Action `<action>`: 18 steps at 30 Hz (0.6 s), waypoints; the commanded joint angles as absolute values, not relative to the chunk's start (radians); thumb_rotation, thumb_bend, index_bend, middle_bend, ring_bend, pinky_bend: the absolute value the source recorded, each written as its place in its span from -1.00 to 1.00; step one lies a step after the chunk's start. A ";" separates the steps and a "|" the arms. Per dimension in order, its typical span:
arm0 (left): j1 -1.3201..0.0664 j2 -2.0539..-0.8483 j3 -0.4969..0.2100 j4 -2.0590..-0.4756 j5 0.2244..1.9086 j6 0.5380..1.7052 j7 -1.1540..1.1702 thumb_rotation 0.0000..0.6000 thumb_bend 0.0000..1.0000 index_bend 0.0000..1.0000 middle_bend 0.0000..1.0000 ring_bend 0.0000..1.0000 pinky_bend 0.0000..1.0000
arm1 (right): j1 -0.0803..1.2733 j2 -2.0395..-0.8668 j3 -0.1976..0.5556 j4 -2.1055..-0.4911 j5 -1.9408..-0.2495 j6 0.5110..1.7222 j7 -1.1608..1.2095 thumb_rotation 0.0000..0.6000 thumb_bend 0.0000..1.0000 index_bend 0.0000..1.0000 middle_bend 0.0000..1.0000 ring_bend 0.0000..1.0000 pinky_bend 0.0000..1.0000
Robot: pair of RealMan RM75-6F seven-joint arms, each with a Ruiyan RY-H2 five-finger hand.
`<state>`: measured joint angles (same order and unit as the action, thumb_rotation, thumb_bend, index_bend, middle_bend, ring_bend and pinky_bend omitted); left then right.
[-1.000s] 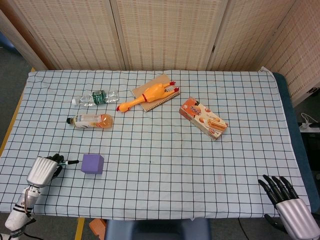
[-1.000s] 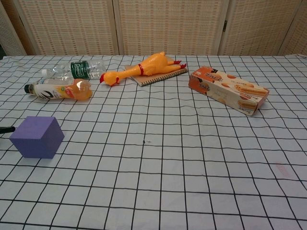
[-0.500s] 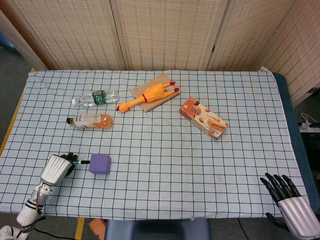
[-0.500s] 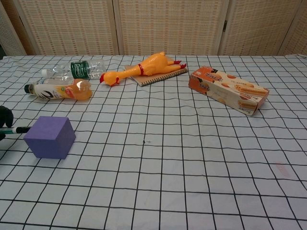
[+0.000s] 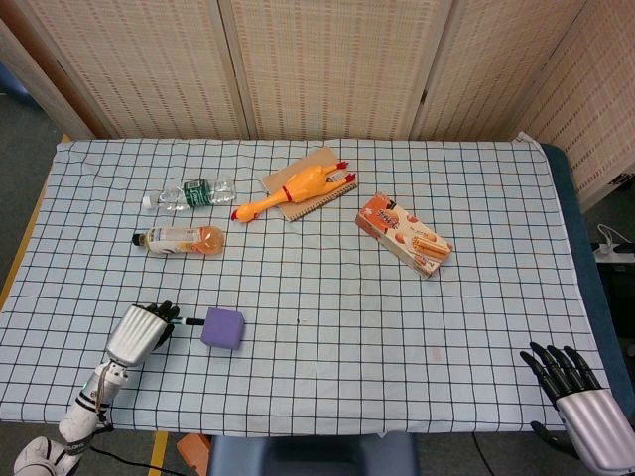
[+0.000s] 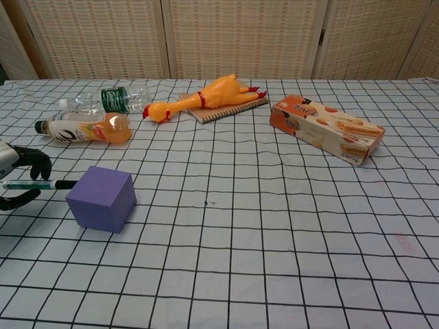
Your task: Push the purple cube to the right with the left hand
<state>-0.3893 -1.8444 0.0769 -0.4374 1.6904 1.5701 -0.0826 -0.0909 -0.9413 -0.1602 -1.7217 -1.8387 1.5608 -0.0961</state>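
Cube [image 5: 222, 328] sits near the front-left of the surface [image 5: 327, 297]. My left hand [image 5: 140, 331] is just left of it, holding a marker with its end touching the cube's side. Right hand [image 5: 580, 397] is off the front-right corner, fingers apart, empty.

Left robot hand [image 5: 141, 330] holding a marker; right robot hand [image 5: 583, 397] open

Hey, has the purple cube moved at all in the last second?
Yes. The purple cube has slid right: it sat in front of the middle of the orange drink bottle and now sits in front of the bottle's right end, with the left hand following behind.
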 commanded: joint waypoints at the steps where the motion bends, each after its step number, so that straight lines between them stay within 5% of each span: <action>1: -0.400 -1.837 0.082 -0.476 1.700 1.568 -0.050 1.00 0.19 0.57 0.63 0.53 0.96 | -0.091 -0.940 -0.161 -1.720 -1.840 1.562 -0.092 1.00 -0.81 -1.00 -1.00 -1.00 -1.00; 18: -0.429 -1.800 0.091 -0.680 1.733 1.551 0.125 1.00 0.19 0.57 0.63 0.53 0.96 | -0.096 -0.920 -0.171 -1.703 -1.869 1.602 -0.037 1.00 -0.81 -1.00 -1.00 -1.00 -1.00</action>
